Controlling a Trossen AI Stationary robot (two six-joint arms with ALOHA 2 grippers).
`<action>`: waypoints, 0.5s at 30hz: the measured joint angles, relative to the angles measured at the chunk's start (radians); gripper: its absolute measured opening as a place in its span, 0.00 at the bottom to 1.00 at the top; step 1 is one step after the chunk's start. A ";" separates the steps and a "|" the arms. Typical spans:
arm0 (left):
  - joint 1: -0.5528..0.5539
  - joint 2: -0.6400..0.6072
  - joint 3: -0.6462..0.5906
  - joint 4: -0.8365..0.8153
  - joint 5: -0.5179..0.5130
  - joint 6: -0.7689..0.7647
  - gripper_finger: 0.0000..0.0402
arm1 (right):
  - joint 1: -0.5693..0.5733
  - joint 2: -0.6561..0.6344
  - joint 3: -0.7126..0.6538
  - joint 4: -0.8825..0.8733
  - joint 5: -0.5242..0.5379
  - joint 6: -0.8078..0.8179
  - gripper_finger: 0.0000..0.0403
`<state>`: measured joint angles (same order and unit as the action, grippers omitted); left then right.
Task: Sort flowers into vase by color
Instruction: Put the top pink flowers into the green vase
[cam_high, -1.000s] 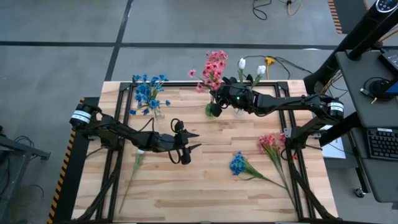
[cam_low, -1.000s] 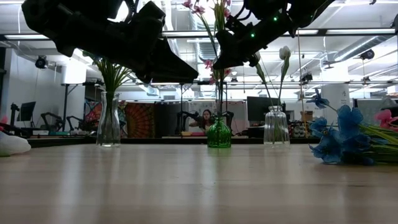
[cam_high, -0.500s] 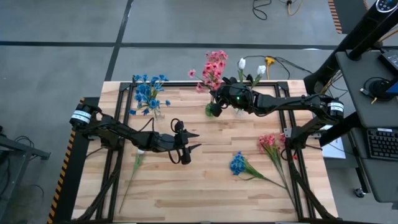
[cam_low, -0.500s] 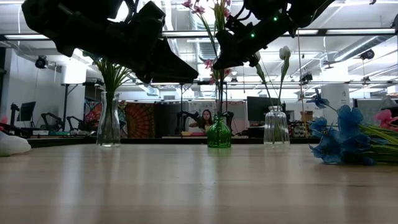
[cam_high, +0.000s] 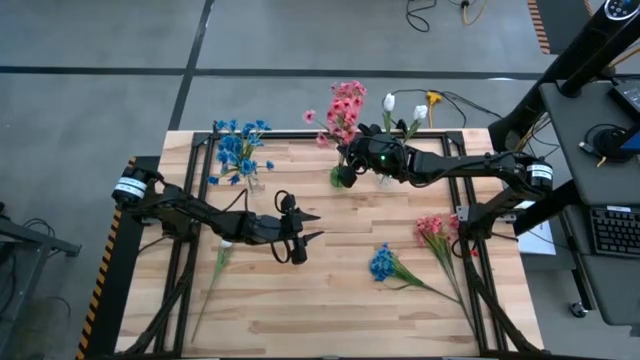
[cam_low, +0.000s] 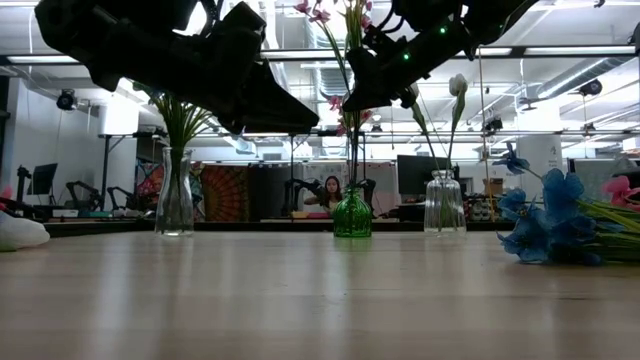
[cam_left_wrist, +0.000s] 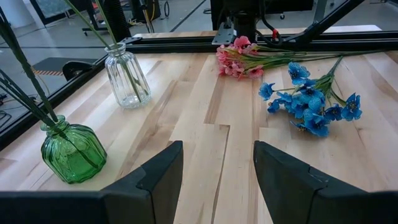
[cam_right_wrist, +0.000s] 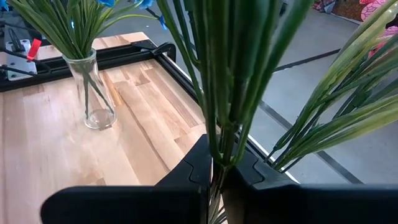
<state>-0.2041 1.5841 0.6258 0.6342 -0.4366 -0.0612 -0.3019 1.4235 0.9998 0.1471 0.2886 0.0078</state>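
My right gripper (cam_high: 345, 168) hangs above the green vase (cam_low: 352, 214) and is shut on the green stems of the pink flowers (cam_high: 345, 105). Their lower ends stand in that vase. A clear vase (cam_high: 252, 181) holds blue flowers (cam_high: 238, 145), and another clear vase (cam_low: 444, 204) holds white buds (cam_high: 390, 101). Loose on the table lie a blue sprig (cam_left_wrist: 311, 106), a pink sprig (cam_left_wrist: 241, 56) and a white bud on a long stem (cam_high: 221, 256). My left gripper (cam_high: 311, 226) hovers open over the table's middle, with nothing between its fingers. My right gripper pinches a bundle of the pink flowers' green stems (cam_right_wrist: 219, 146) between its two fingers (cam_right_wrist: 198, 163), some way above the green vase's mouth. The fingers come nearly level from the table's right side and lie across the stems. The stems stand upright, with their lower ends in the vase.
The three vases stand in a row along the far edge. The loose blue and pink sprigs lie at the near right, the white one at the near left under my left arm. Bare wood (cam_high: 330, 310) fills the near middle. A person (cam_low: 331, 190) sits far behind the table.
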 joint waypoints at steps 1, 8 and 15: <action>0.000 0.000 0.000 0.000 0.000 0.000 0.44 | 0.000 0.000 0.000 0.000 0.000 0.000 0.03; 0.000 0.000 0.000 0.000 0.000 0.000 0.44 | 0.000 0.000 0.000 0.000 0.000 -0.001 0.03; 0.000 0.000 0.000 0.000 0.000 0.000 0.44 | 0.000 0.000 0.000 0.000 0.000 -0.008 0.03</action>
<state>-0.2043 1.5841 0.6258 0.6342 -0.4366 -0.0612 -0.3019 1.4235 0.9997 0.1469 0.2886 -0.0006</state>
